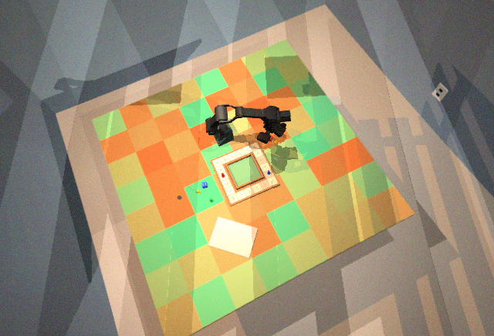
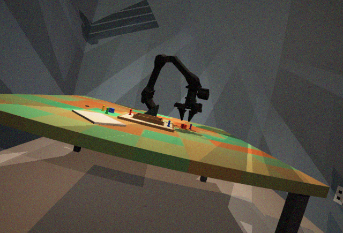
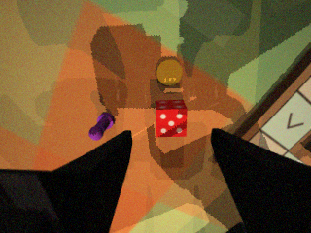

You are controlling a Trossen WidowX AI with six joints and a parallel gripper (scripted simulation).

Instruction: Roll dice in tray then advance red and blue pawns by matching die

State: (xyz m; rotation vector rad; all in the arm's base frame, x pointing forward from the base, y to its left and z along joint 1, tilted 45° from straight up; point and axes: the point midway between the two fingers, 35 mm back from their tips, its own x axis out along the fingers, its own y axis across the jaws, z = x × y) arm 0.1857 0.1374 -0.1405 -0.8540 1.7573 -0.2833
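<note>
The red die (image 3: 171,117) (image 2: 183,126) (image 1: 272,139) lies on the table just off a corner of the game board (image 1: 239,195) (image 2: 124,116) (image 3: 292,121). My gripper (image 3: 171,135) (image 2: 186,118) (image 1: 268,137) is open and empty, hanging a little above the die with a finger on either side of it. The tray (image 1: 230,172) (image 2: 148,118) sits in the middle of the board. The red pawn (image 1: 222,174) (image 2: 131,111) and the blue pawn (image 1: 268,172) (image 2: 168,123) stand on opposite sides of the track. The blue die (image 1: 204,184) (image 2: 111,110) lies on the table beyond the board's other side.
A yellow coin lies right behind the red die and a purple pawn (image 3: 101,125) (image 2: 190,126) stands beside it. A yellow pawn (image 1: 197,191) and a green pawn (image 1: 211,200) stand near the blue die. A white card (image 1: 233,236) (image 2: 96,117) and a small dark disc (image 1: 179,197) lie on the table.
</note>
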